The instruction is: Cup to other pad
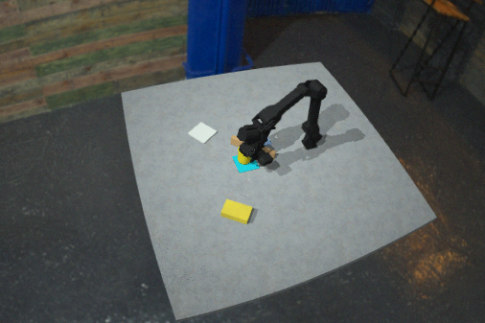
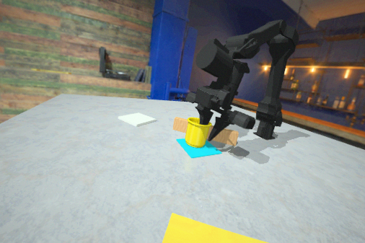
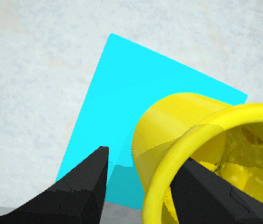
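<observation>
The yellow cup (image 1: 243, 157) (image 2: 195, 133) (image 3: 182, 115) stands upright on the cyan pad (image 1: 245, 169) (image 2: 196, 152) (image 3: 102, 95), towards the pad's side nearer the wooden bar. My gripper (image 2: 206, 132) (image 3: 147, 154) is partly open astride the cup's wall: one finger is inside the cup, the other outside. In the wrist view a gap shows between the outer finger and the wall. The marbles cannot be made out clearly in the cup's shaded inside. The other pad, blue (image 1: 268, 142), is mostly hidden behind the arm.
A low wooden bar (image 1: 235, 141) (image 2: 179, 125) stands just behind the cup, between the two pads, partly hidden by the gripper. A white tile (image 1: 202, 132) (image 2: 137, 119) lies to the left. A yellow block (image 1: 237, 211) (image 2: 202, 232) lies towards the front.
</observation>
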You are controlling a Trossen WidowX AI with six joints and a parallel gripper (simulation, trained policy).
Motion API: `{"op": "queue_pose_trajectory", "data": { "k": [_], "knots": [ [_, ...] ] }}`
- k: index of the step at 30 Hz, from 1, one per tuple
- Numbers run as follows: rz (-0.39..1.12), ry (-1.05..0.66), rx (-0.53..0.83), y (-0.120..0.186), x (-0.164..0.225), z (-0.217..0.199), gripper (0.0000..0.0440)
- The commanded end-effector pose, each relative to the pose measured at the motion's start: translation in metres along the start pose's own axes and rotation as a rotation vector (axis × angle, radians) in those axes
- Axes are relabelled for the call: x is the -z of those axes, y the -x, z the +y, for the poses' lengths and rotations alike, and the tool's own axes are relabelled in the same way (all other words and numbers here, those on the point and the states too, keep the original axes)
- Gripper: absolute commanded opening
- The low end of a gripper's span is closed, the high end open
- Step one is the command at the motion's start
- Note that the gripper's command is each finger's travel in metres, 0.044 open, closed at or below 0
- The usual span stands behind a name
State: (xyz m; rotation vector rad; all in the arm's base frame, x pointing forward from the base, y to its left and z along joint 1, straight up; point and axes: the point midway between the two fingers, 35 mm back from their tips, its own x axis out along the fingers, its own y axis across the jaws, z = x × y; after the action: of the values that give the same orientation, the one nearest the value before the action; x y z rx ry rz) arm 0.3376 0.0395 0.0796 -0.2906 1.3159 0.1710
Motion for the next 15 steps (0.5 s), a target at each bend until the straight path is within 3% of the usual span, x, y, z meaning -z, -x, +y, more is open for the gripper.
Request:
{"op": "queue_pose_trajectory", "data": {
  "k": [1,15],
  "knots": [
    [-0.031,-0.003,-0.007,0.007,-0.003,-0.001,0.0138],
    [-0.09,-0.024,-0.036,0.037,0.004,-0.001,0.0175]
  ]
}}
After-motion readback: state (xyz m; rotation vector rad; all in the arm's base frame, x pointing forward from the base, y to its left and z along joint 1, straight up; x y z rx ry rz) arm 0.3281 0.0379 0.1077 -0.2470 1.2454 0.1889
